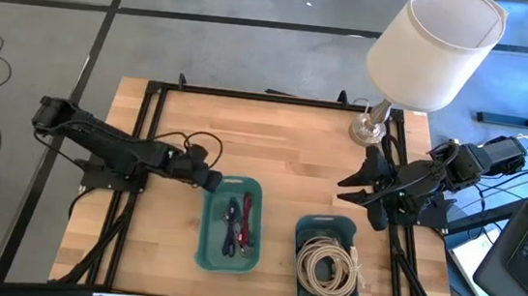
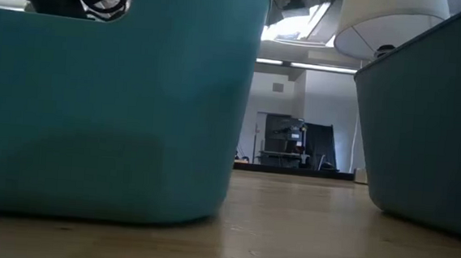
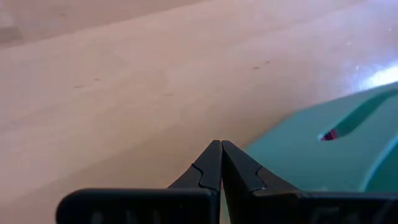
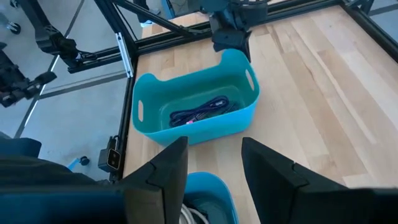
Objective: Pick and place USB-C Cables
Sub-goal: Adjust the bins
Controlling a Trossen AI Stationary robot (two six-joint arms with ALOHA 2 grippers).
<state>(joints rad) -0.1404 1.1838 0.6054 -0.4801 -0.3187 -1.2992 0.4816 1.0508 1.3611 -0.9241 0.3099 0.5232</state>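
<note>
Cream-white coiled USB-C cables point(image 1: 328, 266) lie in the right teal tray point(image 1: 306, 232); a bit of them shows in the right wrist view point(image 4: 194, 215). Short purple and magenta leads point(image 1: 237, 225) lie in the left teal tray point(image 1: 206, 244), and also show in the right wrist view point(image 4: 202, 112). My left gripper point(image 1: 209, 178) is shut and empty, low over the table just beside the left tray's far left corner point(image 3: 292, 143). My right gripper point(image 1: 357, 188) is open and empty, held above the table beyond the right tray, its fingers point(image 4: 168, 171) apart.
A lamp with a white shade point(image 1: 434, 43) stands on a metal base point(image 1: 368, 129) at the far right corner, close to my right arm. Bare wood point(image 1: 284, 145) lies between the arms and beyond the trays. A black frame point(image 1: 148, 137) borders the table.
</note>
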